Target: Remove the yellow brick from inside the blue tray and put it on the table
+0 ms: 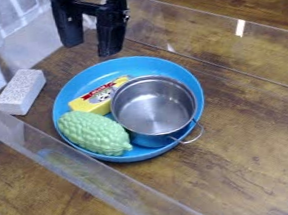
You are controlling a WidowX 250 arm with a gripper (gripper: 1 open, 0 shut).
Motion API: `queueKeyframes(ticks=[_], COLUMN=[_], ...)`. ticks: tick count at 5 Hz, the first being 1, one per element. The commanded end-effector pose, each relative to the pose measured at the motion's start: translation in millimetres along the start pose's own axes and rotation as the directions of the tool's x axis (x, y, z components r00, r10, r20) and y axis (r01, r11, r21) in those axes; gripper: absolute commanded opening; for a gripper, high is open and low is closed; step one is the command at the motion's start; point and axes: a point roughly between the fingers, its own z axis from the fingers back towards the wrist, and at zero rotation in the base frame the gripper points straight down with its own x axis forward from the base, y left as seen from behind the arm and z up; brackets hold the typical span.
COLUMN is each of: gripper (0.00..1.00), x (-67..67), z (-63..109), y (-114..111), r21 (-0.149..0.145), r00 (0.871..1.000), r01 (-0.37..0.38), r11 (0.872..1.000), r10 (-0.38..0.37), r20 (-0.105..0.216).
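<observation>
The yellow brick (99, 96), with a red-and-white mark on top, lies inside the round blue tray (170, 63) at its left side. It is wedged between a green bumpy oval thing (95, 132) and a shiny steel pot (156, 109). My black gripper (89, 38) hangs above the tray's far-left rim, pointing down, its two fingers spread open with nothing between them. It is up and slightly behind the brick, not touching it. The dark wood-grain table (248, 155) between upright clear panels surrounds the tray.
A grey-white speckled block (21, 90) lies on the table left of the tray. The pot's handle loop (192, 136) sticks out over the tray's near rim. The clear panels' edges run along the table's left and front.
</observation>
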Motion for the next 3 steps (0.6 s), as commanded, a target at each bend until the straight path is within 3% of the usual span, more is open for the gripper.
queueKeyframes(ticks=[1, 3], gripper=[1.0, 1.0], x=[1.5, 3.6], z=[18.4, 20.3], y=[7.5, 11.1], r21=[-0.004, -0.021], r00=[0.997, 0.997], r01=[-0.023, -0.025], r11=[1.0, 0.999], r10=[0.023, 0.026], r20=[0.07, 0.076])
